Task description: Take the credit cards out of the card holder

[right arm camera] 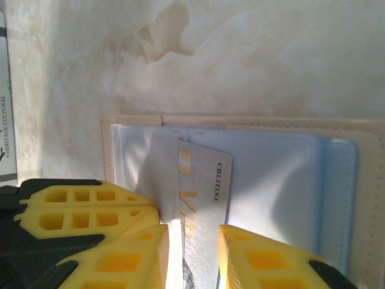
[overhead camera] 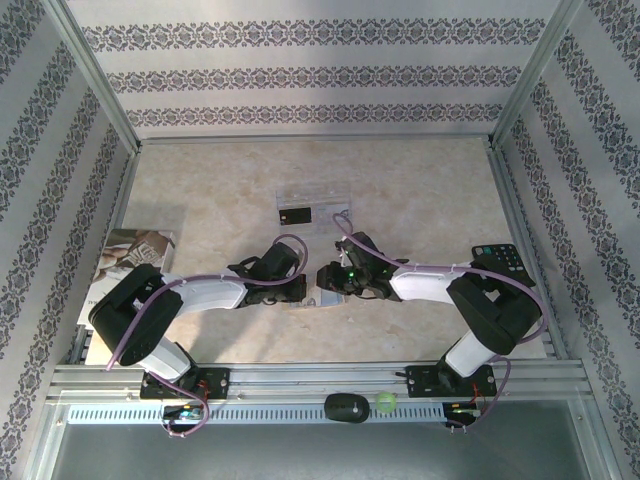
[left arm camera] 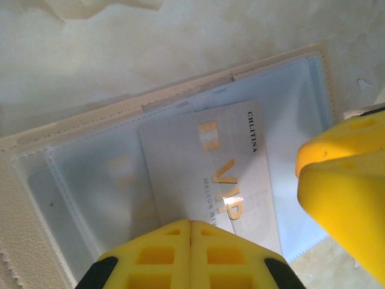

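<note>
Left gripper (left arm camera: 191,226) was clenched shut at a pale, gold-lettered credit card (left arm camera: 198,174) lying askew on the open, blue-lined tan card holder (left arm camera: 18,229). Right gripper (right arm camera: 192,238) hung parted over the holder.

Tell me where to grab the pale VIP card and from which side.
Pinch the pale card by the short end farthest from its gold chip, one finger above, one below. Come in low along its length from that end: the card is thin and lies nearly flat on the clear sleeves of the card holder, so its long edges offer no purchase.
</note>
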`<action>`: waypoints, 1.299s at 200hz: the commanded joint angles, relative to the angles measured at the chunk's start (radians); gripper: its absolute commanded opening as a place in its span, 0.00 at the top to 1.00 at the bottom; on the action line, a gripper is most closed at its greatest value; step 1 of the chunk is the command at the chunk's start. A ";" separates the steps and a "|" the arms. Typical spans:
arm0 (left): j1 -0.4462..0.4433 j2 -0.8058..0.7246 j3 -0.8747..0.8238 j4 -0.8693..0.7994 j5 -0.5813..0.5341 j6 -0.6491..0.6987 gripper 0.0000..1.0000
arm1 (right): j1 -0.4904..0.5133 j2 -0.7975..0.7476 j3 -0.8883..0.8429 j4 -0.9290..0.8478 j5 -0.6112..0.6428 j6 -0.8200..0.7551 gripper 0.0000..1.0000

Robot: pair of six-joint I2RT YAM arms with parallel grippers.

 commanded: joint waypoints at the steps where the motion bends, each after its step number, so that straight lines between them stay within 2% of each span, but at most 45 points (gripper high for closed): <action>1: 0.006 0.008 -0.035 -0.006 0.010 -0.016 0.96 | -0.005 0.022 -0.001 0.021 -0.011 -0.005 0.72; 23: 0.008 -0.009 -0.035 -0.005 0.014 -0.016 0.96 | -0.007 0.052 0.005 0.026 -0.023 -0.005 0.72; 51: 0.007 -0.062 -0.036 -0.016 -0.003 -0.003 0.88 | -0.003 0.064 0.016 0.019 -0.029 -0.009 0.73; 91: 0.007 -0.058 -0.016 -0.088 -0.062 0.016 0.91 | -0.003 0.061 0.017 0.020 -0.038 -0.014 0.75; 170: 0.009 0.010 -0.020 -0.039 -0.027 -0.003 0.94 | 0.022 0.079 0.045 0.033 -0.086 -0.028 0.75; 211: 0.009 0.014 -0.026 -0.035 -0.013 0.004 0.95 | 0.026 0.086 0.059 -0.001 -0.069 -0.044 0.84; 231: 0.013 -0.003 -0.034 -0.045 -0.024 0.005 0.95 | 0.024 0.071 0.048 -0.026 -0.032 -0.044 0.92; 260: 0.022 -0.010 -0.045 -0.044 -0.019 0.008 0.95 | 0.000 0.009 0.013 -0.065 0.017 -0.059 0.94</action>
